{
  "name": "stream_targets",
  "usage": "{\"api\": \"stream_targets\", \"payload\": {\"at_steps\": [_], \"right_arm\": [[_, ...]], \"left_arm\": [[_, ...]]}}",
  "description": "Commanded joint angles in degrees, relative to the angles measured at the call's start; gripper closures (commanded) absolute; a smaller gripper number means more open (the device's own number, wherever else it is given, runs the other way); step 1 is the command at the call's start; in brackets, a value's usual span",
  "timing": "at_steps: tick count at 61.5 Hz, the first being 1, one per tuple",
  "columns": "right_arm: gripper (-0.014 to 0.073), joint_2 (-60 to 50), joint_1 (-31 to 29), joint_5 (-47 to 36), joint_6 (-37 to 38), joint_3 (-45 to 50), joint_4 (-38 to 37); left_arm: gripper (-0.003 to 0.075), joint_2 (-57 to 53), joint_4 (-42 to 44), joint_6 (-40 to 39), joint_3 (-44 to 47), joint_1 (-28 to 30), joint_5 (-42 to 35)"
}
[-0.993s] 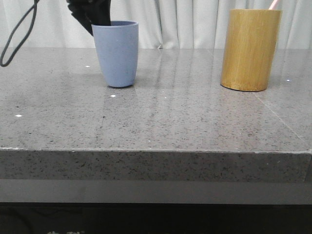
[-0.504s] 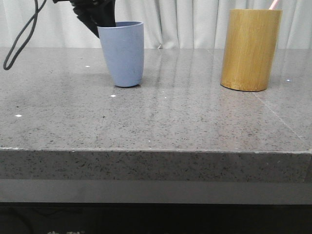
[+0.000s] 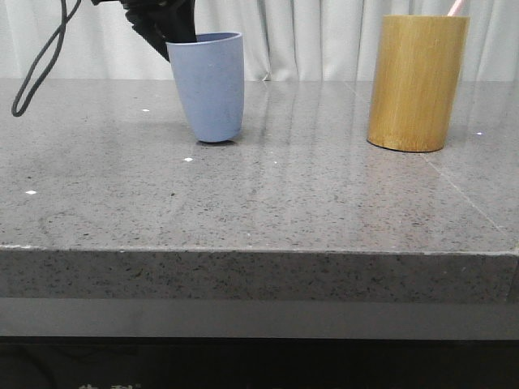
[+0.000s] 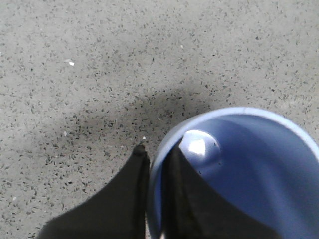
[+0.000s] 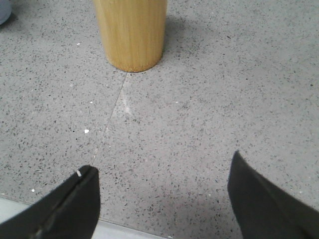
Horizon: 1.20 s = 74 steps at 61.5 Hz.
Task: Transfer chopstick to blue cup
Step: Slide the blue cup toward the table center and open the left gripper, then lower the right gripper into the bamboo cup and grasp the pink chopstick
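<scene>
Two cups stand on the counter (image 3: 268, 203): the blue cup (image 3: 209, 85), tilted, its rim clamped by the left tool (image 4: 154, 159); the tan wooden cylinder (image 3: 416, 81) holding the chopstick (image 3: 456, 7). Right tool (image 5: 162, 194) spread apart, empty.

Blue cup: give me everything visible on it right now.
The blue cup is a matte grey-blue handleless tumbler with a thin rim, tapering to its base. It leans slightly, its base near or barely on the speckled grey table. The left gripper pinches its wall, one finger inside and one outside. The inside looks empty, with a bright glint at the bottom. The wooden cylinder stands apart.
</scene>
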Motion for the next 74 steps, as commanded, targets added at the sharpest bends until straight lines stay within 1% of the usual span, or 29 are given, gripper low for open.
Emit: {"api": "stream_targets", "payload": {"at_steps": [1,8,12,19,22,31,39,52,59,63,70,74], "right_arm": [[0.0044,0.0,-0.1,-3.9,-0.4,-1.9,0.5],[0.0044,0.0,-0.1,-3.9,-0.4,-1.9,0.5],[0.0044,0.0,-0.1,-3.9,-0.4,-1.9,0.5],[0.0044,0.0,-0.1,-3.9,-0.4,-1.9,0.5],[0.0044,0.0,-0.1,-3.9,-0.4,-1.9,0.5],[0.0044,0.0,-0.1,-3.9,-0.4,-1.9,0.5],[0.0044,0.0,-0.1,-4.2,-0.4,-1.9,0.6],[0.0044,0.0,-0.3,-7.9,0.1,-1.9,1.7],[0.0044,0.1,-2.7,-10.0,3.8,-2.9,1.7],[0.0044,0.9,-5.3,-10.3,5.3,-4.0,1.9],[0.0044,3.4,-9.6,-10.1,5.4,-6.8,3.7],[0.0044,6.0,-12.5,-9.7,5.4,-9.0,5.9]], "left_arm": [[0.0723,-3.3,-1.0,0.2,-1.8,-0.5,-2.6],[0.0639,-3.3,-1.0,0.2,-1.8,-0.5,-2.6],[0.0553,-3.3,-1.0,0.2,-1.8,-0.5,-2.7],[0.0442,-3.3,-1.0,0.2,-1.8,-0.5,-3.0],[0.0421,-3.3,-1.0,0.2,-1.8,-0.5,-3.0],[0.0417,-3.4,-1.0,0.2,-3.5,-0.5,-2.5],[0.0417,-3.4,-1.0,0.2,-7.4,-0.5,-1.2],[0.0417,-3.4,-0.8,0.2,-13.5,-0.5,3.0],[0.0417,-3.6,0.6,0.2,-16.3,-0.5,6.0],[0.0417,-4.3,0.8,0.2,-16.6,-0.5,6.0],[0.0417,-6.0,0.8,0.2,-16.5,-0.5,6.4],[0.0417,-7.9,0.8,-0.3,-15.7,-0.5,6.4]]}}
